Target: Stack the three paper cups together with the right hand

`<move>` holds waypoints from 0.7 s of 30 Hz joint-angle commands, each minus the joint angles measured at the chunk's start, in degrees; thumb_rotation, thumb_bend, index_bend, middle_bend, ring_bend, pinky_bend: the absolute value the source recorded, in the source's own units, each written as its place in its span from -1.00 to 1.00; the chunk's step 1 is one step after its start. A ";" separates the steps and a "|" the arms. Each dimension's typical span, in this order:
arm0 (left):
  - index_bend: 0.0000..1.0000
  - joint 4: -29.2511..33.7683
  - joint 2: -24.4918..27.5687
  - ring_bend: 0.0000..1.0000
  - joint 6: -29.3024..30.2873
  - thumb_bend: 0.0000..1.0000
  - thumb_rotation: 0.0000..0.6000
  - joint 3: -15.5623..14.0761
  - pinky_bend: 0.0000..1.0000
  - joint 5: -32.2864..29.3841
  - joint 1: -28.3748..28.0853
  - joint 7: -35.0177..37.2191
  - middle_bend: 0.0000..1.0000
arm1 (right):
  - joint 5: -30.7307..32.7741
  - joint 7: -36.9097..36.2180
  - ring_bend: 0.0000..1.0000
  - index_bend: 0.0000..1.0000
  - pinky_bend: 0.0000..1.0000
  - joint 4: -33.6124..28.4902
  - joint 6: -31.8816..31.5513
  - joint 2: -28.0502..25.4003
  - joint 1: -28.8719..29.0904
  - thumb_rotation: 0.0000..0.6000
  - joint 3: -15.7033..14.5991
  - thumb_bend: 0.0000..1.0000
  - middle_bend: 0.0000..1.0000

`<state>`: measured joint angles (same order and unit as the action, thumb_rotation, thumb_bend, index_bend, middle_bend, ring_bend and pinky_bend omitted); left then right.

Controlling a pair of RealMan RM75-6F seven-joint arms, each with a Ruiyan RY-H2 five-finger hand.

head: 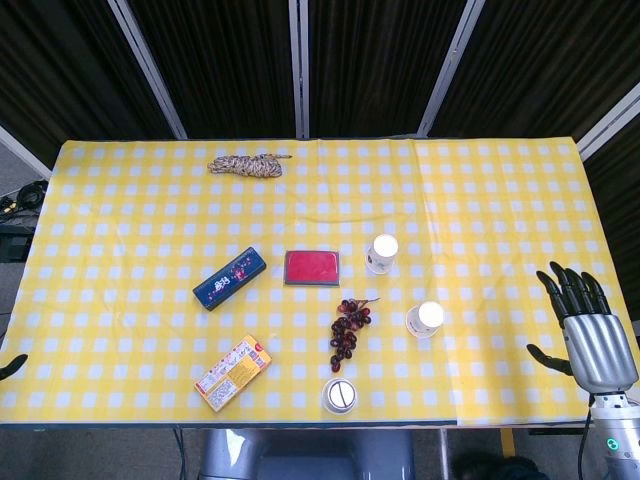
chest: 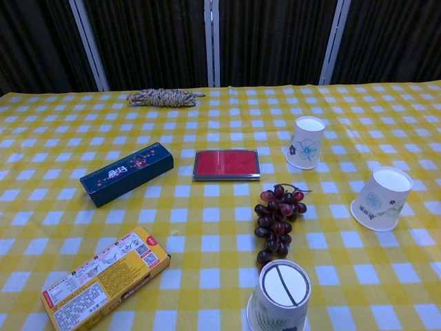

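Three white paper cups with blue flower prints stand apart on the yellow checked tablecloth. The far cup [head: 381,252] [chest: 305,142] is beside the red pad. A second cup [head: 425,319] [chest: 381,198] stands to the right of the grapes. The near cup [head: 339,395] [chest: 279,296] sits by the front edge and shows a flat white top with a dark line across it. My right hand [head: 583,328] hovers at the table's right front corner, fingers spread, holding nothing, well right of the cups. Only a dark tip of my left hand [head: 10,366] shows at the left edge.
A bunch of dark grapes [head: 348,326] [chest: 278,222] lies between the cups. A red pad [head: 312,268], a dark blue box [head: 229,278] and a coil of rope [head: 245,165] lie further left and back, and a yellow packet lies at the front left.
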<state>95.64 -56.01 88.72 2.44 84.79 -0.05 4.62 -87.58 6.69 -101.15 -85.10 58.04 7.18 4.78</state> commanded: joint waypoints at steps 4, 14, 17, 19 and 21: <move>-1.00 0.09 0.05 -1.00 0.10 -1.00 1.00 0.04 -1.00 -0.04 0.06 0.11 -1.00 | -0.31 0.21 -1.00 -1.00 -1.00 0.14 0.38 0.07 0.03 1.00 -0.32 -1.00 -1.00; -1.00 0.44 -0.16 -1.00 -0.23 -1.00 1.00 0.41 -1.00 -0.51 -0.29 -0.54 -1.00 | -8.65 -9.40 -1.00 -0.99 -1.00 -0.04 7.64 -2.53 3.67 1.00 -4.77 -1.00 -0.98; -1.00 -0.04 -0.44 -1.00 -1.70 -1.00 1.00 0.92 -1.00 -1.86 -1.05 -1.01 -1.00 | -18.42 -17.94 -0.98 -0.92 -0.89 2.33 10.64 -3.84 8.20 1.00 -7.35 -1.00 -0.86; -1.00 -0.45 -0.83 -1.00 -2.72 -1.00 1.00 1.15 -1.00 -2.52 -1.60 -1.34 -1.00 | -23.09 -20.78 -0.89 -0.87 -0.73 3.87 11.08 -3.72 10.63 1.00 -8.10 -1.00 -0.73; -1.00 -0.59 -1.05 -1.00 -3.36 -1.00 1.00 1.23 -1.00 -2.90 -1.92 -1.52 -1.00 | -25.60 -23.09 -0.80 -0.84 -0.63 4.47 11.47 -3.52 12.29 1.00 -8.65 -0.99 -0.65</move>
<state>95.21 -56.88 85.63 3.55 82.14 -1.74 3.28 -106.52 -11.47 -98.98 -76.10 55.22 15.00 -1.51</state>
